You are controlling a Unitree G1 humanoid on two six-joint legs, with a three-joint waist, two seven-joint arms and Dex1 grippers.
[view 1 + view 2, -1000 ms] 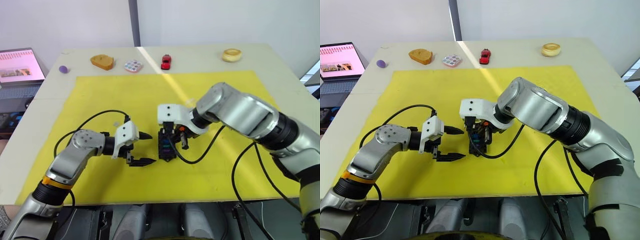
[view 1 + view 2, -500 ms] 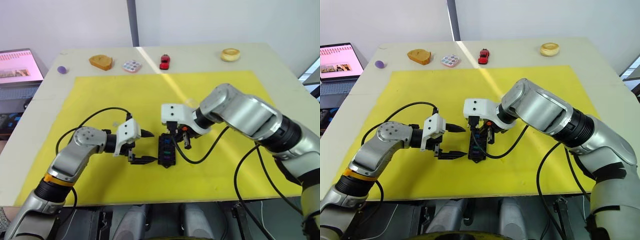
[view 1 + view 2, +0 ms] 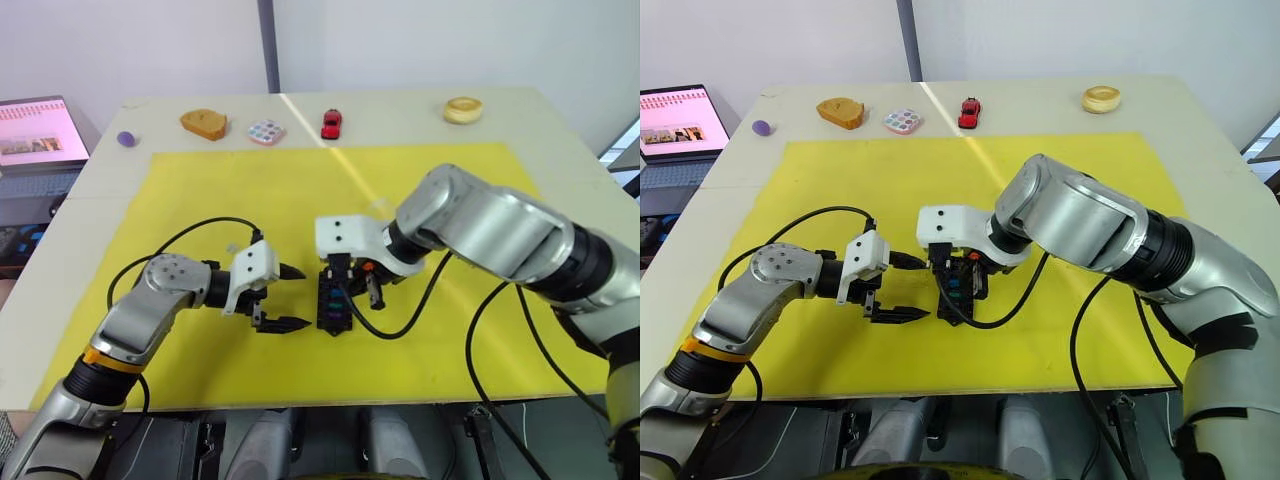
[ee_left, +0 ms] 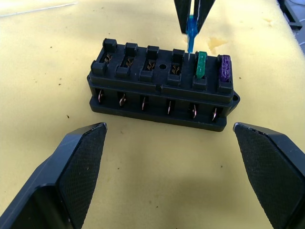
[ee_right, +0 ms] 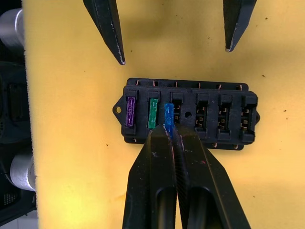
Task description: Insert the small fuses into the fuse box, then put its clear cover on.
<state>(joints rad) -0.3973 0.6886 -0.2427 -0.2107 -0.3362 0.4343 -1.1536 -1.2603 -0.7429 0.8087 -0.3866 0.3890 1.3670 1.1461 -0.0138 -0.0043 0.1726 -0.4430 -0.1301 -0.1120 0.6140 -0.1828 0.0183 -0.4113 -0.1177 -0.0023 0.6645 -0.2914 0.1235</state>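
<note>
The black fuse box point(image 4: 162, 90) lies on the yellow mat point(image 3: 200, 190) between my two grippers. A purple fuse point(image 4: 225, 67) and a green fuse point(image 4: 201, 64) stand in the two slots at one end. My right gripper point(image 5: 170, 130) is shut on a blue fuse point(image 5: 168, 114), held upright with its lower end still above the box, off to the side of the slot beside the green one. My left gripper point(image 3: 300, 296) stands open just left of the box, its fingers point(image 4: 78, 162) apart on either side of the box's long face, not touching it. The clear cover is out of view.
Along the table's far edge lie a purple ball point(image 3: 126, 139), a bread-shaped toy point(image 3: 204, 123), a pastel tile point(image 3: 266, 132), a red toy car point(image 3: 331, 124) and a ring-shaped pastry point(image 3: 463, 109). A laptop point(image 3: 670, 120) sits off the table's left. Black cables loop beside both wrists.
My right gripper, which sat over the box half a second ago, has shifted a little sideways with the blue fuse. The left gripper has barely shifted and stays open.
</note>
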